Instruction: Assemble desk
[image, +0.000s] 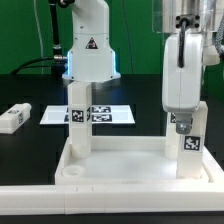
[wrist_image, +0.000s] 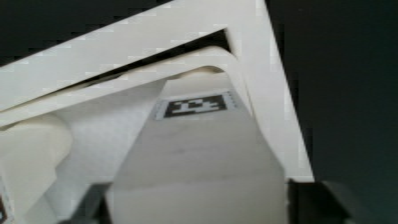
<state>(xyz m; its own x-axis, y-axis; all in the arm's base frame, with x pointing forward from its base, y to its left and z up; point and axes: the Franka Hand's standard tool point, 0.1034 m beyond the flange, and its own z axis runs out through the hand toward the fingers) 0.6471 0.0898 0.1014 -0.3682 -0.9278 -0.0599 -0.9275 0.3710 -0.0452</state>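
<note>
The white desk top (image: 125, 148) lies tray side up at the front of the table. One white tagged leg (image: 80, 122) stands upright in its corner at the exterior view's left. My gripper (image: 186, 124) is opening around a second tagged leg (image: 191, 150), which stands upright in the corner at the exterior view's right. In the wrist view this leg (wrist_image: 187, 160) fills the gap between my fingers (wrist_image: 322, 205) and runs down to the top's rimmed corner (wrist_image: 107, 75), with its tag (wrist_image: 199, 104) showing. A third leg (image: 13, 118) lies loose on the table at the left.
The marker board (image: 105, 114) lies flat behind the desk top. The robot base (image: 90, 50) stands beyond it. A long white border bar (image: 100, 205) runs along the front edge.
</note>
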